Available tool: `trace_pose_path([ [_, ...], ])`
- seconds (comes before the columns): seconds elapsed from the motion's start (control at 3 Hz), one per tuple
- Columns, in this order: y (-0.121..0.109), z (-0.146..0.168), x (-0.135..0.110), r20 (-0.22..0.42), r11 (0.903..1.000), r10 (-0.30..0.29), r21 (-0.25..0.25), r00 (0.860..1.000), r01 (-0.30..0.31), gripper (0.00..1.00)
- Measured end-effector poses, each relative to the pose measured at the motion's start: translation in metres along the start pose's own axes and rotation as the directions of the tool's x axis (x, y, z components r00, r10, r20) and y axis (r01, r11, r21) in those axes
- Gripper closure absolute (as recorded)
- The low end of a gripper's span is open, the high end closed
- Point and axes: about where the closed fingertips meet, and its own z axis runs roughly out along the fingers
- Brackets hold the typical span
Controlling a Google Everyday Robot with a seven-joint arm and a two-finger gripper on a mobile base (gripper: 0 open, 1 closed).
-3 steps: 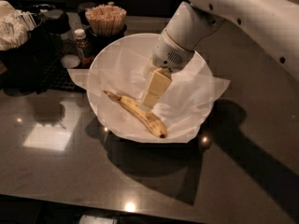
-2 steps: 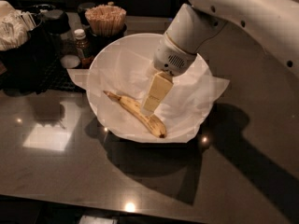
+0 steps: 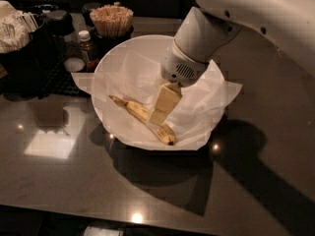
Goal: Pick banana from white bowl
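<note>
A slim speckled yellow banana [image 3: 139,113] lies in the white bowl [image 3: 106,65], stem toward the left, dark tip toward the front right. The bowl is lined with crinkled white paper [image 3: 216,100] that sticks out over its right rim. My gripper [image 3: 160,116] hangs from the white arm above the bowl, its pale yellow fingers [image 3: 166,101] reaching down to the banana's middle. The fingers cover part of the banana.
Behind the bowl stand a cup of wooden stirrers [image 3: 112,21], a small brown bottle [image 3: 87,46] and a dark caddy [image 3: 27,53] holding white packets at the far left. The dark glossy table [image 3: 74,181] stretches toward the front.
The gripper has moved a little toward the banana's middle. The banana and bowl have not moved.
</note>
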Motion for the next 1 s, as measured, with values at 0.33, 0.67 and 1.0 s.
trace_pose_path([
  [0.33,0.000,0.006,0.003,-0.005,0.9999,0.009,-0.004,1.000,-0.010,0.32],
  [0.67,-0.001,0.014,0.005,-0.006,0.9997,0.017,-0.017,1.000,-0.017,0.38],
  [1.0,-0.002,0.019,0.006,-0.006,0.9994,0.021,-0.028,1.000,-0.022,0.39],
])
